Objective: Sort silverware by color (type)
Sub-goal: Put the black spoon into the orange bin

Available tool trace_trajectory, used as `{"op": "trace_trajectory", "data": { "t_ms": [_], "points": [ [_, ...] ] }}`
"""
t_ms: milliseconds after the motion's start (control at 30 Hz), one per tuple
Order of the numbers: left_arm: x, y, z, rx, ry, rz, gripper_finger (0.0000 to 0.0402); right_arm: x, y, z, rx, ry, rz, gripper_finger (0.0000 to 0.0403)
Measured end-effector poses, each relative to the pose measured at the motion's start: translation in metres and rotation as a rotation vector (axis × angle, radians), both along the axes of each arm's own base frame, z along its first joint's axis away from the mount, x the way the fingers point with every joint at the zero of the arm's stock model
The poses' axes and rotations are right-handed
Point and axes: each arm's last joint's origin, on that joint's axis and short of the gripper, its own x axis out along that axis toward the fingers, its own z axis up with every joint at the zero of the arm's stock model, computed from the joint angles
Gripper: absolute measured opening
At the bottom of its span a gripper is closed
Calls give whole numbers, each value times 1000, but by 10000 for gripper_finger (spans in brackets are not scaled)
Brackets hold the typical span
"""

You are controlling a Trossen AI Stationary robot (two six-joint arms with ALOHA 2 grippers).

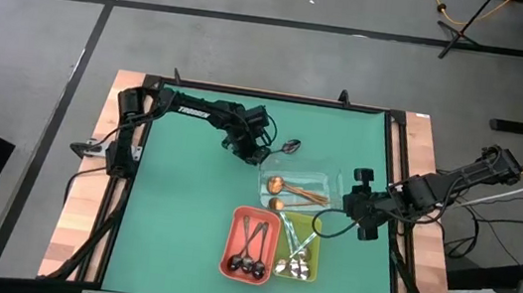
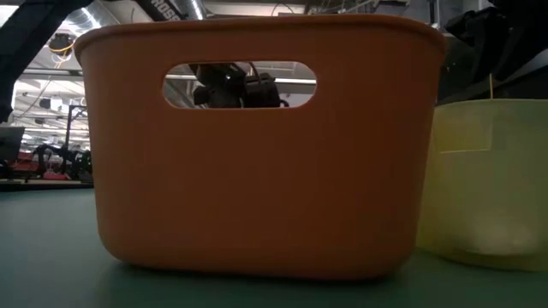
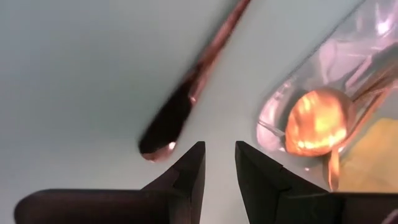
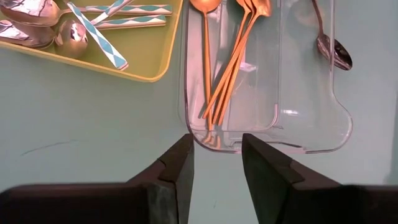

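Note:
A dark, shiny spoon (image 1: 292,145) lies flat on the green mat just beyond the clear tray (image 1: 329,180); it also shows in the left wrist view (image 3: 180,106) and the right wrist view (image 4: 333,48). My left gripper (image 1: 263,153) hovers open beside it, its fingers (image 3: 189,168) a little short of the spoon, touching nothing. My right gripper (image 1: 346,207) hangs open over the clear tray's end (image 4: 267,140). Copper spoons (image 4: 227,68) lie in the clear tray, dark spoons (image 1: 251,250) in the red tray (image 1: 230,243), and silver ones (image 1: 295,261) in the yellow-green tray (image 1: 316,235).
The three trays stand close together near the table's centre. In the low view the red tray's wall (image 2: 257,171) fills most of the picture, with the yellow-green tray (image 2: 492,180) beside it. The mat's far left is bare.

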Motion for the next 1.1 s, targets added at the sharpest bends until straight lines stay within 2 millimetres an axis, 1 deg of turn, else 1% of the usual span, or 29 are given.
{"op": "trace_trajectory", "data": {
  "t_ms": [133,267,433,800,1000,1100],
  "points": [
    [2,-4,0,-22,6,17,82,0,0,0,0,0,0,124],
    [4,-9,-7,-18,37,17,82,0,0,0,0,0,0,124],
    [3,-3,-10,30,52,45,82,0,0,0,0,0,0,124],
    [-11,34,-9,80,44,141,82,0,0,0,0,0,1,124],
    [-11,54,-6,115,-51,181,82,0,0,0,0,0,1,124],
    [-8,60,2,131,-142,181,82,0,0,0,0,0,0,124]
  ]
}}
